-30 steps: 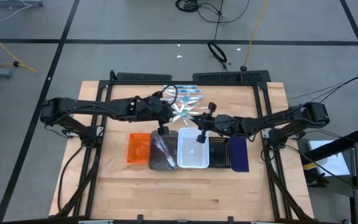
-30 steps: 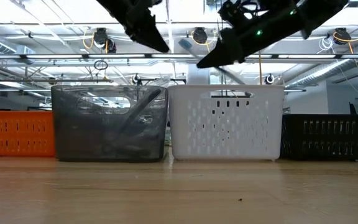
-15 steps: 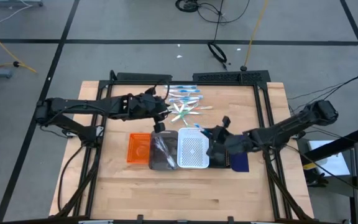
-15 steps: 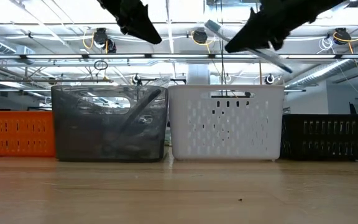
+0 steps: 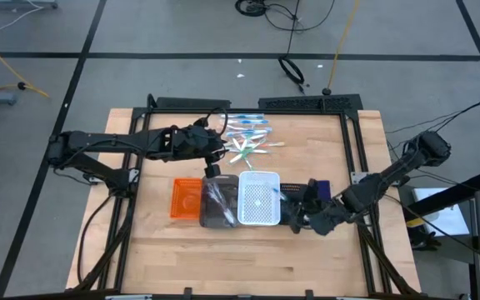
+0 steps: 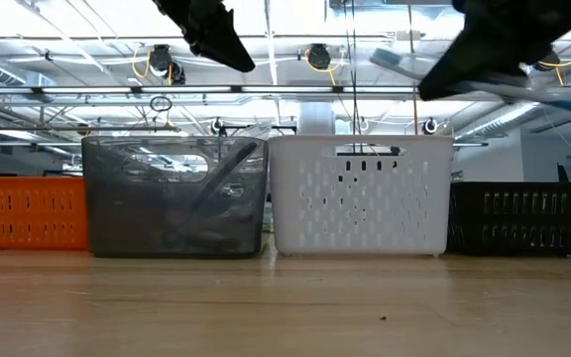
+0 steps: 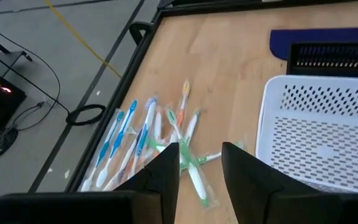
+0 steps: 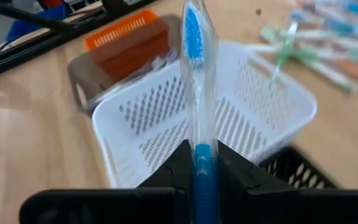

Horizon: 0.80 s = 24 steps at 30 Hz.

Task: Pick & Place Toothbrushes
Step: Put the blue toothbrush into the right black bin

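Observation:
Several toothbrushes point(image 5: 248, 142) in blue, green and white lie in a loose pile on the wood at the table's far middle. My left gripper point(image 7: 201, 168) hovers open just to the near left of the pile point(image 7: 160, 137), with nothing between its fingers. Five trays stand in a row: orange point(image 5: 185, 198), grey point(image 5: 219, 202), white point(image 5: 258, 200), black point(image 5: 294, 202), navy point(image 5: 322, 193). My right gripper point(image 5: 297, 218) hangs over the black tray's near end, shut on a blue toothbrush in a clear wrapper point(image 8: 194, 68). My right gripper pinches the wrapped toothbrush by its blue handle point(image 8: 202, 158) between its two fingers. The brush lies along the fingers and its blue head point(image 8: 193, 31) sticks out ahead of the tips. It is lifted clear, above the trays' rims point(image 6: 523, 91).
Bare wood stretches along the table's near side in front of the trays. A black frame point(image 5: 307, 102) runs along the far edge. Cables lie on the floor beyond the table.
My right gripper has swung from above the white tray's far edge toward the table's near right, to over the black tray, rolling its wrist as it went. It has carried the blue toothbrush along, clear of the trays.

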Tool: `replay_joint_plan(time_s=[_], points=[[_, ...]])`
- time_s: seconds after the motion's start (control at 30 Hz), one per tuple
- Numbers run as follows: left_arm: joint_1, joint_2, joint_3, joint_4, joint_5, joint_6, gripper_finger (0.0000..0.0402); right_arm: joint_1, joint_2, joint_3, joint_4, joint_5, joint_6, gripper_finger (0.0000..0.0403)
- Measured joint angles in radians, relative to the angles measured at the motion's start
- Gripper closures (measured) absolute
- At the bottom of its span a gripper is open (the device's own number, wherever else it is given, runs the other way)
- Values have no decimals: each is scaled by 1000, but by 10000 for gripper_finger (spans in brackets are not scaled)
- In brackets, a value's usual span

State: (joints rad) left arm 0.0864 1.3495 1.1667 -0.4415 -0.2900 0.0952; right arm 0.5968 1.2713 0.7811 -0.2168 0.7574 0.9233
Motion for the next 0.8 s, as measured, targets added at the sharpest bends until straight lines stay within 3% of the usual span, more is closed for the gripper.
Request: replay_joint_plan(time_s=[0.1, 0.27, 0.4, 0.8], points=[[0, 0, 0, -5, 0, 0, 279, 44, -1, 8, -52, -3, 95, 375], [0, 0, 0, -23, 0, -2, 279, 98, 6, 97, -307, -14, 304, 375], [0, 0, 0, -45, 0, -9, 279, 100, 42, 183, -525, -107, 441, 375], [0, 0, 0, -57, 1, -13, 279, -41, 149, 327, -777, -468, 444, 375]])
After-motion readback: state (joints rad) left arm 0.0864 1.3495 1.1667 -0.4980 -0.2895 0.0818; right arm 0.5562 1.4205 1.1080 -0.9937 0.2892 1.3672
